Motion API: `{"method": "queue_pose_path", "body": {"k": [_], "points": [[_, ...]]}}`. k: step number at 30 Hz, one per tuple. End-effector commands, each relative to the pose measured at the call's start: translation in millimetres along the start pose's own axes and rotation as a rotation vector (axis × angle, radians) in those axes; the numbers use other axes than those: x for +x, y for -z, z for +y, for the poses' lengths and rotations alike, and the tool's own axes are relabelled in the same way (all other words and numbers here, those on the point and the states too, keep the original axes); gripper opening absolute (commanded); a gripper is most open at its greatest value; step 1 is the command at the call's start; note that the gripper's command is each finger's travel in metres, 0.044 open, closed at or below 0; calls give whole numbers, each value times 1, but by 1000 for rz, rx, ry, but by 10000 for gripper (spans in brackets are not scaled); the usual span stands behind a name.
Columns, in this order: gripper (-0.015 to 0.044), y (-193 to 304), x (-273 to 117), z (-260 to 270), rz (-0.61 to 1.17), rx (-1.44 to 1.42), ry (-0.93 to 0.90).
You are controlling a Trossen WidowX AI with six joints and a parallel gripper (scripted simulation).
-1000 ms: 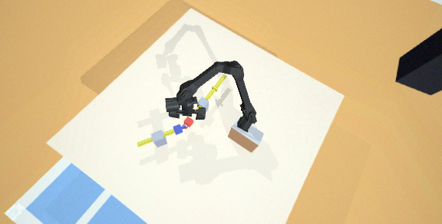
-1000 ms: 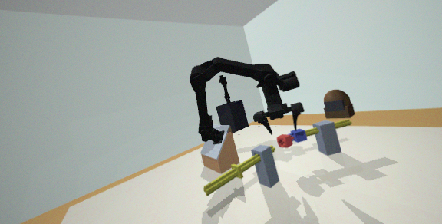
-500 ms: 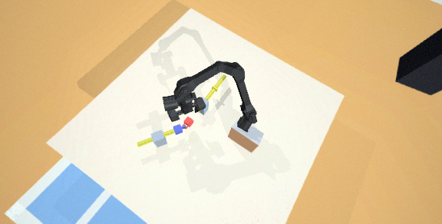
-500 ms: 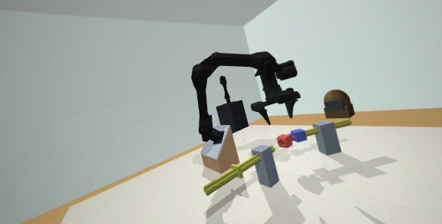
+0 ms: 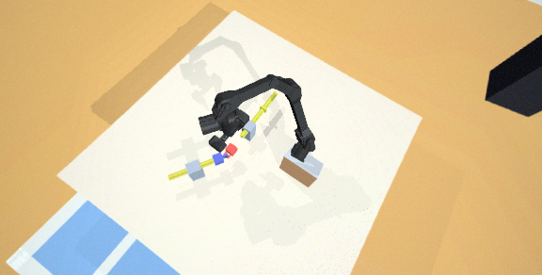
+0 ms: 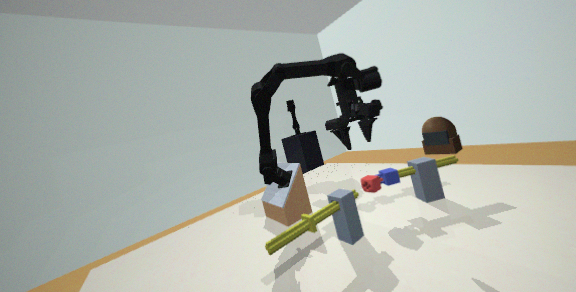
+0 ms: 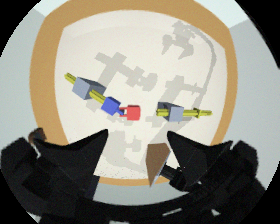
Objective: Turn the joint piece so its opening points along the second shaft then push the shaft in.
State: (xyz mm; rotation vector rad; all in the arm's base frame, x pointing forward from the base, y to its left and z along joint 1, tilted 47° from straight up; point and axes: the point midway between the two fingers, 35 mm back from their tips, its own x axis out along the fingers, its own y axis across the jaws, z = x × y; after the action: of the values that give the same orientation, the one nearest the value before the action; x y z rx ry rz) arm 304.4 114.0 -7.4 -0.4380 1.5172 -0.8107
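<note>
Nearest the exterior view, the collared yellow shaft (image 5: 257,117) (image 6: 325,213) (image 7: 190,113) runs through its grey block (image 5: 249,130) (image 6: 347,219) (image 7: 175,113). Beyond its tip, apart from it, the red joint piece (image 5: 231,150) (image 6: 370,183) (image 7: 133,112) aims its opening toward that tip, its long axis roughly along the shaft. The gripper (image 5: 230,140) (image 6: 360,145) (image 7: 139,133) hangs above, fingers spread, holding nothing. Farther back, the blue hinge piece (image 5: 218,159) (image 6: 388,176) (image 7: 110,105) ends the angled fixed shaft (image 5: 178,175) (image 6: 448,161) (image 7: 96,96).
</note>
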Motion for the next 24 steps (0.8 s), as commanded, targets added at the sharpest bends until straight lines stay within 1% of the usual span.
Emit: {"method": "queue_pose_path", "body": {"k": [1, 7, 24], "points": [[440, 1, -3, -1, 5, -42, 4], [440, 0, -1, -2, 6, 1, -4], [440, -7, 20, -39, 124, 549, -168]]}}
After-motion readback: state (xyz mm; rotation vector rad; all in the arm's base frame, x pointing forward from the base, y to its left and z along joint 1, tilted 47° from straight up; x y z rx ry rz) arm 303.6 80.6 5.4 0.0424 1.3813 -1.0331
